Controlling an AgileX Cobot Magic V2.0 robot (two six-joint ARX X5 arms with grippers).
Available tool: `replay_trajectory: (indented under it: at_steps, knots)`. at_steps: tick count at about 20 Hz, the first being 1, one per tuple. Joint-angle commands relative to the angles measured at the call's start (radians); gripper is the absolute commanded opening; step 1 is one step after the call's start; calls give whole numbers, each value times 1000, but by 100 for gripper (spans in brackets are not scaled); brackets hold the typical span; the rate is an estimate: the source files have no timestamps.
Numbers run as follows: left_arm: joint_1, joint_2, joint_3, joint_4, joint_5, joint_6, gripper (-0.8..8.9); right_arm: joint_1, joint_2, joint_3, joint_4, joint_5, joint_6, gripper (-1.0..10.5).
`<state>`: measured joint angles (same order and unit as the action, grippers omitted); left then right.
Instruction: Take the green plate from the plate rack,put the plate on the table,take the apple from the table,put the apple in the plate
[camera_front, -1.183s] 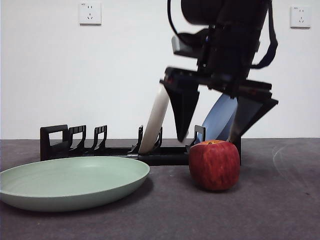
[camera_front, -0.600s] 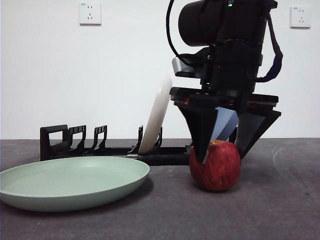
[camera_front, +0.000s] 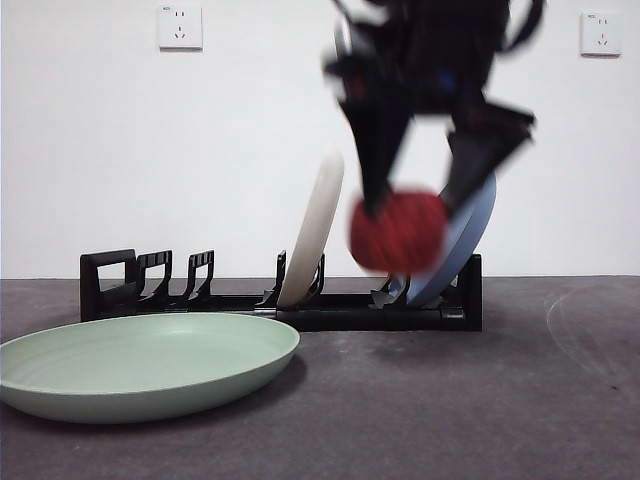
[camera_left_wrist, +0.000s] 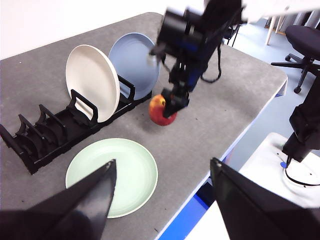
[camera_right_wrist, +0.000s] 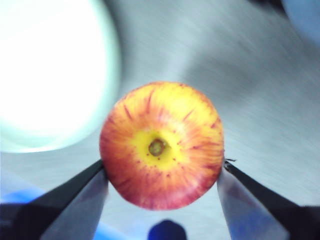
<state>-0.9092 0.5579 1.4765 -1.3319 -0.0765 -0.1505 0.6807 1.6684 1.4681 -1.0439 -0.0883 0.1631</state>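
Note:
My right gripper is shut on the red apple and holds it in the air, well above the table, in front of the plate rack. The apple fills the right wrist view, stem hollow up, pinched between both jaws. The green plate lies flat on the table at the left, empty; it also shows in the left wrist view. My left gripper is open and high above the table, away from everything. The apple shows there too.
A cream-white plate and a blue plate stand upright in the rack. The rack's left slots are vacant. The table's edge and a black chair show in the left wrist view.
My right gripper closed on the apple on the table and has lifted it up and slightly left. The green plate and rack have not moved.

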Motion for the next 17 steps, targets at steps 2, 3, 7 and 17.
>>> replay_trajectory:
  at_steps: [2, 3, 7, 17]
  knots:
    - [0, -3, -4, 2, -2, -3, 314, 40, -6, 138, -24, -125, -45, -12]
    - [0, -2, -6, 2, -2, -3, 314, 63, -6, 172, -10, -132, -44, -12]
    - [0, -2, -41, 2, -2, -3, 314, 183, -4, 240, 118, -117, -39, -12]
    - [0, -2, -58, 2, -2, -4, 314, 282, 186, 240, 252, -8, -24, -12]
